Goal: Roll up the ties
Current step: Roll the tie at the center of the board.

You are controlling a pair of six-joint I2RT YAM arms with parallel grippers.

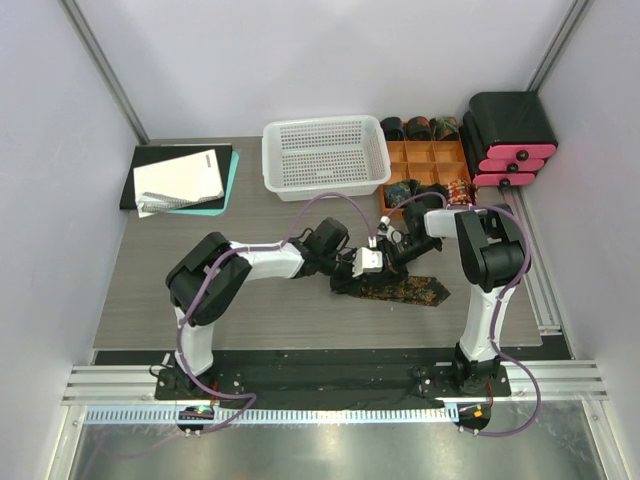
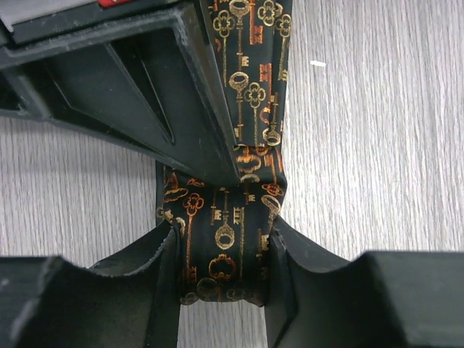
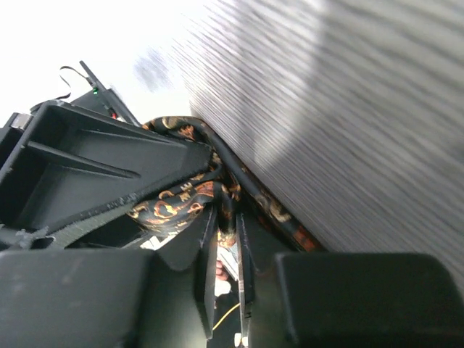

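One of the ties point(image 1: 405, 289), dark with a brown-gold key pattern, lies across the middle of the table, wide end toward the right. Its rolled end point(image 2: 221, 232) sits upright between the fingers of my left gripper point(image 2: 221, 264), which is shut on it from both sides. My right gripper point(image 3: 226, 217) comes in from the other side, and its narrow jaws hold a fold of the tie point(image 3: 174, 203). In the top view the left gripper point(image 1: 368, 262) and right gripper point(image 1: 398, 245) meet over the tie's left end. The right gripper's finger point(image 2: 145, 94) hides part of the strip.
A white mesh basket point(image 1: 322, 190) stands behind the grippers. To its right is a wooden organizer point(image 1: 420, 155) holding several rolled ties, then a black and pink drawer unit point(image 1: 510, 140). A notebook stack point(image 1: 180, 180) lies at the back left.
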